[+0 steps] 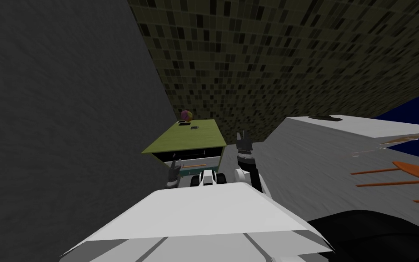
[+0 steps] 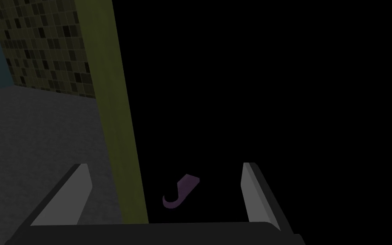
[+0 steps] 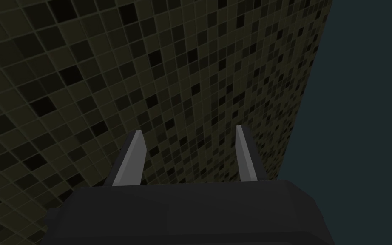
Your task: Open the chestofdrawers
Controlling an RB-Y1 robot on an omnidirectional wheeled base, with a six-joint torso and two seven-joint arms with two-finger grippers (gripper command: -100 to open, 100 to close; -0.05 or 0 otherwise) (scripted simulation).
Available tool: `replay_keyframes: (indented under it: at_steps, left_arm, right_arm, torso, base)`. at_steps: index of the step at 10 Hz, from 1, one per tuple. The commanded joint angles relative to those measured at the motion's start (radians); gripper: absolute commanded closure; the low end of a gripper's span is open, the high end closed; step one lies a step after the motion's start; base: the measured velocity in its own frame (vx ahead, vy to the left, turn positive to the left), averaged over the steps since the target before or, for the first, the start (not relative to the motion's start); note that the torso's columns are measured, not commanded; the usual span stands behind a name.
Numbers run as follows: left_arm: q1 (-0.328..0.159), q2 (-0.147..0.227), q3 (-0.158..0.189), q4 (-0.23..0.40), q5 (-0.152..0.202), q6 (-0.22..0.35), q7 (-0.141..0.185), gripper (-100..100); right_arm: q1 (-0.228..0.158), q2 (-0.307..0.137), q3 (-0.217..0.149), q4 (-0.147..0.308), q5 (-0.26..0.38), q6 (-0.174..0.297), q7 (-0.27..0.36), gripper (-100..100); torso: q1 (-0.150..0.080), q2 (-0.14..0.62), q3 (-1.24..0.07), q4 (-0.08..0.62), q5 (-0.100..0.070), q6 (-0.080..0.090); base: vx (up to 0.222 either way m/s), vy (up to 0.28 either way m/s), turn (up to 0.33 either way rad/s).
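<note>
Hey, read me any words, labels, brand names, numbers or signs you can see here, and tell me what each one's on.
No text can be read.
The chest of drawers has a plain olive top and pale drawer fronts, with no label.
The small dark things on its top are too small to show any marking.
The tiled wall carries only a pattern, no sign.

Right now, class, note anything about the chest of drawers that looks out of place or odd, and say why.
The top drawer of the chest of drawers stands partly pulled out, a dark gap above it. Past the open left hand, a small purple hooked shape sits alone in a black area.
</note>
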Motion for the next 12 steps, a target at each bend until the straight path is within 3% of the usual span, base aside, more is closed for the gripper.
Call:
replay_keyframes:
  at_steps: [1,2,7,8,12]
  left_arm:
    - [-0.011,0.016,0.005,-0.031,0.0,0.044,-0.001,-100]
    - [-0.016,0.009,0.007,-0.04,0.0,0.058,-0.002,-100]
    - [-0.027,-0.097,0.011,-0.062,0.001,0.089,-0.003,-100]
    - [-0.026,-0.087,0.01,-0.062,0.0,0.089,-0.004,-100]
    - [-0.082,-0.079,0.018,-0.101,0.007,0.182,0.0,-100]
  right_arm:
    - [0.0,0.0,0.0,0.0,0.0,0.0,0.0,0]
    - [0.0,0.0,0.0,0.0,0.0,0.0,0.0,0]
    - [0.0,0.0,0.0,0.0,0.0,0.0,0.0,0]
    - [0.0,0.0,0.0,0.0,0.0,0.0,0.0,0]
    - [0.0,0.0,0.0,0.0,0.0,0.0,0.0,0]
  torso:
    - [0.0,0.0,0.0,0.0,0.0,0.0]
    - [0.0,0.0,0.0,0.0,0.0,0.0]
    - [-0.001,-0.001,-0.001,0.0,0.0,0.0]
    - [0.0,-0.001,-0.001,0.0,0.0,0.0]
    - [0.0,0.001,0.001,0.0,0.0,0.0]
  base:
    - [-0.039,0.015,0.016]
    - [-0.041,0.016,0.016]
    - [-0.02,0.009,0.006]
    - [0.0,0.0,0.0]
    - [-0.031,-0.009,0.015]
